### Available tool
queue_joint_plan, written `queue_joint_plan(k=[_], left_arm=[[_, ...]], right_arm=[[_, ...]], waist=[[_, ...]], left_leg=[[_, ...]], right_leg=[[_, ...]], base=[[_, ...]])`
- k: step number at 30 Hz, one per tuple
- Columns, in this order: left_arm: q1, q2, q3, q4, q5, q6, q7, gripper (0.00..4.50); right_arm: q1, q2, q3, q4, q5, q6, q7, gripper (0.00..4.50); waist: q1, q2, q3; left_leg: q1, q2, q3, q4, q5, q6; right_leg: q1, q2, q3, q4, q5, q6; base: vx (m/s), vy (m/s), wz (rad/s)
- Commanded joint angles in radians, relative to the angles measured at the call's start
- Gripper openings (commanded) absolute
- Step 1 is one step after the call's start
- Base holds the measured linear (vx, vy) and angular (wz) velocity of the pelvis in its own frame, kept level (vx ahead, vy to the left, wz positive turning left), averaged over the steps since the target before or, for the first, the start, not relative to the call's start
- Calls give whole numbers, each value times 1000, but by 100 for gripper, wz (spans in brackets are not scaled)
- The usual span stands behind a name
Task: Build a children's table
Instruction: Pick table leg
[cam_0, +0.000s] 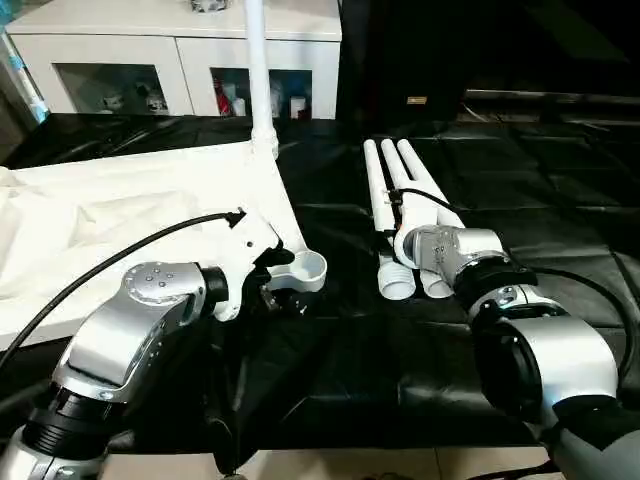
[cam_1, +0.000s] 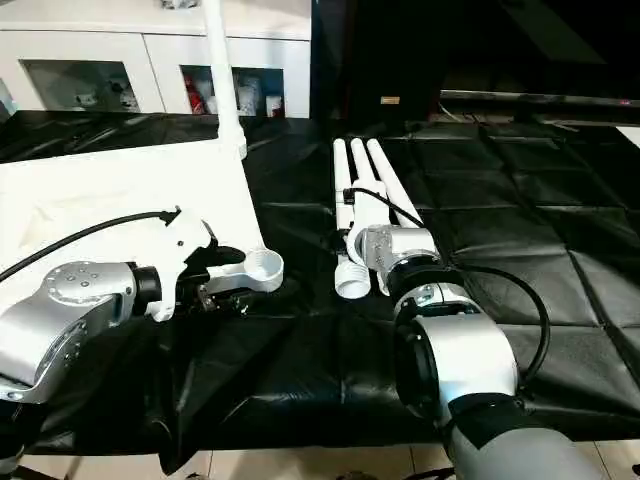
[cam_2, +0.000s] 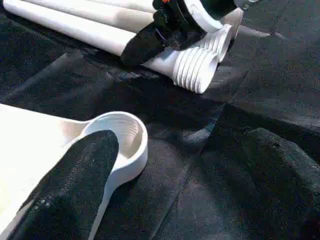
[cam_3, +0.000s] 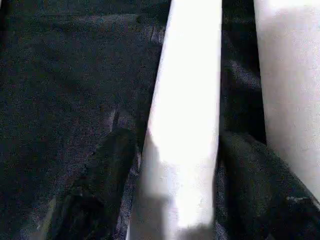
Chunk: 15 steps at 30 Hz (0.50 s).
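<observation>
While the square white plastic table top (cam_0: 130, 220) lies upside down on the black plastic sheeting (cam_0: 560, 200), one white tube leg (cam_0: 258, 70) already stands upright in its far corner socket, and three more long white tube legs (cam_0: 400, 200) lie side by side on the sheet to the right, threaded ends toward the robot. The left gripper (cam_2: 165, 170) rests at the near round corner socket (cam_0: 308, 268), fingers apart: one black finger (cam_2: 75, 185) lies against the socket's rim and the other hangs above the sheet beside it, so it braces the top rather than clamps it. The right gripper (cam_3: 177, 175) straddles the leftmost of the loose legs, a finger (cam_3: 100, 185) on each side of the tube; whether the pads actually press it I cannot tell.

The step in hand looks like picking up a leg for the near socket. To do it well, the right gripper should close squarely on that one tube, lift it free of its neighbours without rolling them, turn the ribbed end down, and meet the socket straight while the left keeps the top from sliding.
</observation>
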Motion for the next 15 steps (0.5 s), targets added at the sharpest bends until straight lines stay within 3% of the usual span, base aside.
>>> queue_joint_plan(k=[1,9,15], left_arm=[[-9,11,-10,-24,3,7,-1,450],[-10,-4,0,-14,26,-25,40,450],[-15,-20,12,12,34,-48,66,450]], right_arm=[[-4,2,-8,29,1,26,-7,276],[8,1,-10,34,1,29,-9,206],[14,-6,-16,38,1,26,-15,188]], waist=[[1,4,-74],[1,0,-73],[0,2,-72]], left_leg=[[9,7,4,-59,-213,-37],[10,8,4,-59,-233,-42],[10,7,3,-58,-259,-48]], right_leg=[[56,-43,38,-58,-199,-189],[54,-44,39,-61,-230,-177],[51,-44,38,-64,-273,-166]], base=[[0,0,0],[0,0,0],[0,0,0]])
